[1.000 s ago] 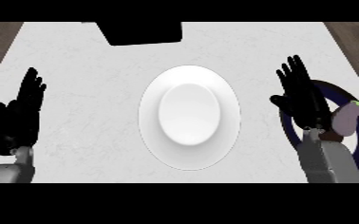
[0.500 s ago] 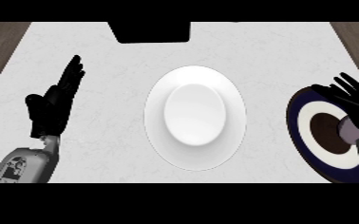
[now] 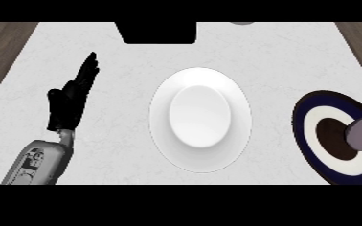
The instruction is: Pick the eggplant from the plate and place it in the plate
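- Since half a second ago, the right hand has left the view; it showed then at the right edge over the dark plate (image 3: 311, 139), and none of it shows now.
- Since then the view has also shifted, so that the dark plate with its white ring and brown centre sits slightly nearer the right edge.
- At that plate's centre, cut off by the right edge, lies a greyish-purple rounded thing (image 3: 354, 136); it may be the eggplant, though too little of it shows to be sure.
- It lies well apart from the left hand (image 3: 68, 103), with the white plate (image 3: 201, 119) between them.
- Left hand shows at the left of the view, above its grey forearm (image 3: 39, 165), which comes in from the lower left corner.
- Its fingers are straight and together, pointing up and slightly right, the thumb out to the left; it holds nothing and touches neither plate.
- White plate lies at the middle of the pale counter (image 3: 283, 52).
- Beyond it, at the counter's far edge, is a black block (image 3: 155, 32).
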Robot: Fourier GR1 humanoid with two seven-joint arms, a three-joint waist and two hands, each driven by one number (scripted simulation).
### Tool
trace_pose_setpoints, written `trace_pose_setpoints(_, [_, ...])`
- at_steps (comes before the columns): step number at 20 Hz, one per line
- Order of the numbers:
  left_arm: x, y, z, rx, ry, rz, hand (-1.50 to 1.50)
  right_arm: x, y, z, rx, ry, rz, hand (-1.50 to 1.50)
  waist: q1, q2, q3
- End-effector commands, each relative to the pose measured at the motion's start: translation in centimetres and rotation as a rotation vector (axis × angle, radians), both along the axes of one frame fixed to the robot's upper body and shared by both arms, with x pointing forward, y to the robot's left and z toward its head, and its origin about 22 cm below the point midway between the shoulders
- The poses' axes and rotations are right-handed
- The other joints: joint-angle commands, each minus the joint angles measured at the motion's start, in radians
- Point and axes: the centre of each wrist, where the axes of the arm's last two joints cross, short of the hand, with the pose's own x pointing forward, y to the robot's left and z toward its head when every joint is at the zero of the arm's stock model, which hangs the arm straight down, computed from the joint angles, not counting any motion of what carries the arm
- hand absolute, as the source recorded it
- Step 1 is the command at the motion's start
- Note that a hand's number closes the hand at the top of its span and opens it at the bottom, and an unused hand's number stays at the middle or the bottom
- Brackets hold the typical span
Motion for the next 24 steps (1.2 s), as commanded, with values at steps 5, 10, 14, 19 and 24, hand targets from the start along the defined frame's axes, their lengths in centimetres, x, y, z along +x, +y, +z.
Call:
trace_pose_setpoints(5, [-0.3,0.5,-0.9,-0.006,0.002,-0.028,0.0,-2.4,-5.7,6.1,0.041,0.351,0.245,-1.5,0.018,0.001,0.0])
trace_pose_setpoints(10, [0.4,1.5,-1.2,-0.014,0.009,-0.026,0.0,-2.2,-7.1,6.4,0.141,0.405,0.339,-1.5,0.031,0.007,0.002])
trace_pose_setpoints(14, [1.4,-1.5,-0.3,0.005,0.0,-0.033,0.0,-2.6,-7.0,3.3,0.2,0.486,0.4,-1.5,0.027,0.008,0.003])
trace_pose_setpoints(19, [1.4,0.0,0.0,-0.006,-0.008,-0.039,0.0,-2.2,-7.1,2.8,0.226,0.481,0.407,-1.5,0.029,0.006,0.003])
trace_pose_setpoints(24, [1.2,-1.0,-0.8,0.0,-0.011,-0.034,0.0,0.2,-5.3,2.3,0.231,0.537,0.489,-1.5,0.022,0.004,0.002])
